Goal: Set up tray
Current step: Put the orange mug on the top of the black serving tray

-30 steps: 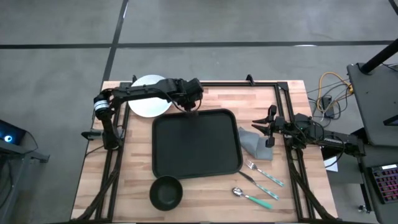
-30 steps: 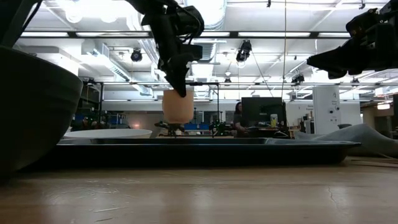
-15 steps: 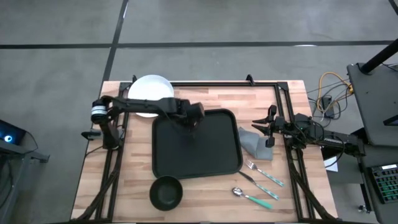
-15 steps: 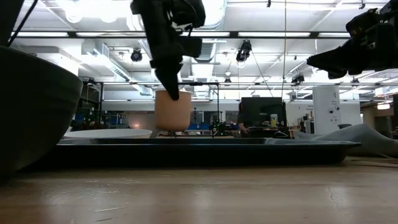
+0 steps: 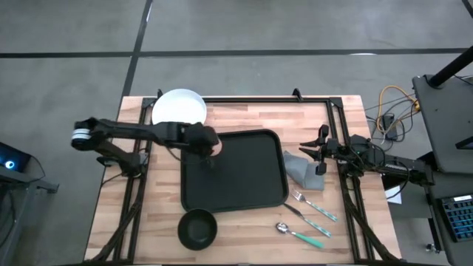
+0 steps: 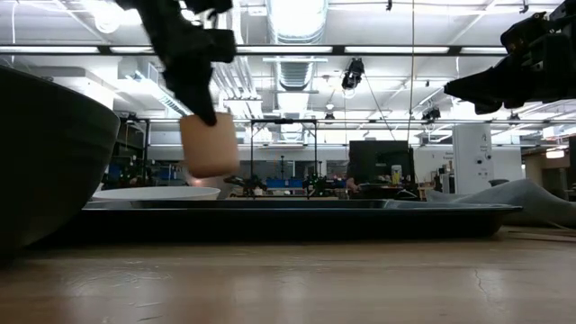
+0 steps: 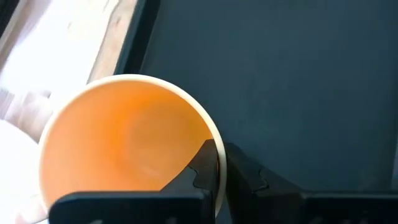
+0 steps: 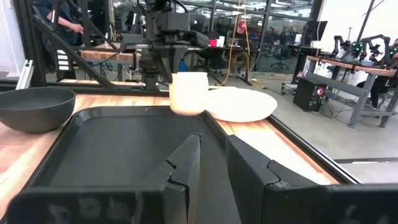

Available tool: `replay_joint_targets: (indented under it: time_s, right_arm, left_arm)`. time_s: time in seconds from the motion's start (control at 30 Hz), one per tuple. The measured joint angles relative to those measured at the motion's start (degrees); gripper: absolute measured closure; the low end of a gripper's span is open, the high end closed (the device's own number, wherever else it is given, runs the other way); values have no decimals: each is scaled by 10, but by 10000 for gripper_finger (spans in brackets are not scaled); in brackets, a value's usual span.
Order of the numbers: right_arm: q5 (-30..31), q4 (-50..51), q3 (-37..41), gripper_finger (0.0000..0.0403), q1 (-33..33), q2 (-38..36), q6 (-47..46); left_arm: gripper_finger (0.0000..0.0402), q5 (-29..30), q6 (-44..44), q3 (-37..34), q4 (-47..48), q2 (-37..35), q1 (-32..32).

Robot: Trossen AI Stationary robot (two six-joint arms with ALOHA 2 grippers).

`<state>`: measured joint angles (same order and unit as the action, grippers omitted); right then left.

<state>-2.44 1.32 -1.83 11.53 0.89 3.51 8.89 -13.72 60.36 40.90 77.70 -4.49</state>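
A robotics lab or workshop. Behind the wooden table stretch workbenches, computer monitors and a concrete floor. Exposed ducts and strip lights hang overhead.

1 black tray. 1 white plate. 1 dark bowl. 1 orange cup. 1 gray cloth. 1 fork and 1 spoon, both w/ teal handles. 2 robot arms, so 2 hands: left hand, right hand. 1 worktop.
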Motion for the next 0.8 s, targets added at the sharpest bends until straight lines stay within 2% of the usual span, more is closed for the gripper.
replay_joint_targets:
  time_s: [0.13,0.3,0.8]
  right_arm:
    - [0,0,0,335,0,0,0]
    - [0,0,0,335,0,0,0]
    - [0,1,0,335,0,0,1]
  left_arm:
    - [402,2,-29,-60,-8,-57,0]
    - [402,5,-52,-109,-16,-94,0]
    - [402,12,-59,-136,7,-92,-10]
